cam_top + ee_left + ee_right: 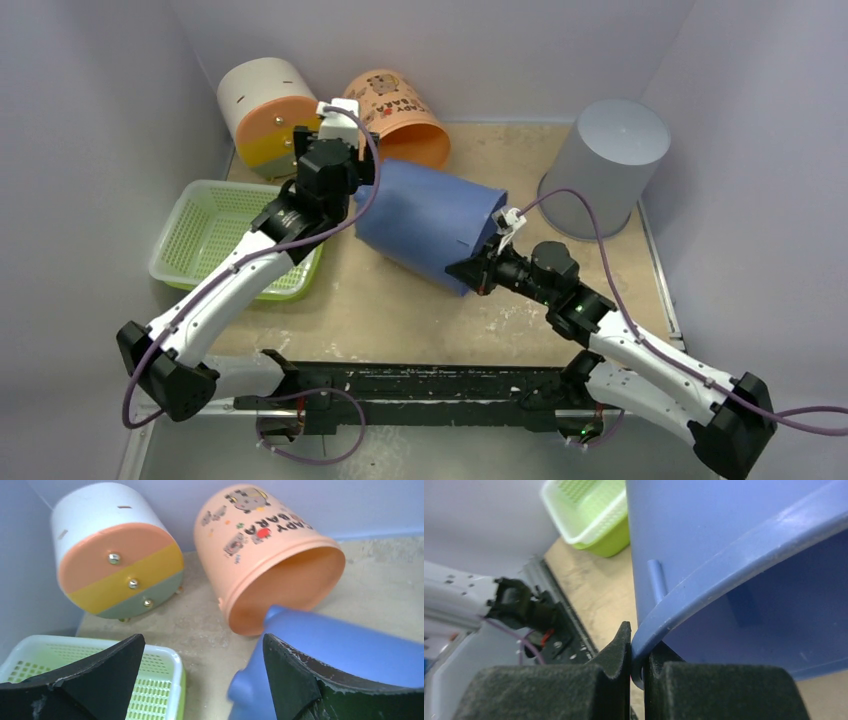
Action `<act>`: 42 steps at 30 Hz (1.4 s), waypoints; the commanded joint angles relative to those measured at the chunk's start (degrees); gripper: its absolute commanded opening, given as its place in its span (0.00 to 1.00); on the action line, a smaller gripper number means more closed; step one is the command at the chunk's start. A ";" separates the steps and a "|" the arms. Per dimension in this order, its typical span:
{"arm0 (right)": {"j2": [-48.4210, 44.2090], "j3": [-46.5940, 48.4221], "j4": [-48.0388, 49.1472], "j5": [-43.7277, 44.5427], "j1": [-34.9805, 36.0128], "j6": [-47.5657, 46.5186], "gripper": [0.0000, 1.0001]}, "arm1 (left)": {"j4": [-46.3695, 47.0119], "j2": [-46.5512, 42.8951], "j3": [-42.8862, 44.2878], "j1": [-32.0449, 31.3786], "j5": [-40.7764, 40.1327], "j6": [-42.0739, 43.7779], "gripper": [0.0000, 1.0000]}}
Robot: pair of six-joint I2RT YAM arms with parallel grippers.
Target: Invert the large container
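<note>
The large blue container [430, 220] lies tilted on its side mid-table, its open mouth toward the right arm. My right gripper [468, 270] is shut on the near rim; in the right wrist view the rim [704, 575] sits pinched between the two pads of the gripper [638, 655]. My left gripper [340, 150] is open at the container's closed far end. In the left wrist view the gripper [202, 637] is empty and its right finger [290, 675] lies beside the blue wall [350, 650]; I cannot tell if they touch.
A green basket [215, 235] sits left under the left arm, also in the left wrist view [150, 655]. A white drum [265, 110] and an orange bucket [400, 115] lie on their sides at the back. A grey bucket [605, 165] stands upside down at the back right.
</note>
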 commanded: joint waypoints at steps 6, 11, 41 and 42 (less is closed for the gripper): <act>11.37 -3.28 41.93 -16.24 2.11 10.80 0.00 | -7.73 -6.49 6.96 -0.18 -3.45 2.20 0.85; 19.21 -8.58 68.31 -17.82 2.94 19.84 0.00 | -8.77 -7.21 8.10 -0.23 -4.24 3.30 0.85; -20.22 -33.80 20.57 13.32 2.34 24.62 0.06 | -2.88 -4.23 0.63 -0.53 -2.06 2.95 0.85; -18.26 -33.29 22.21 13.03 2.34 24.16 0.04 | -2.99 -4.17 0.87 -0.57 -1.99 2.95 0.85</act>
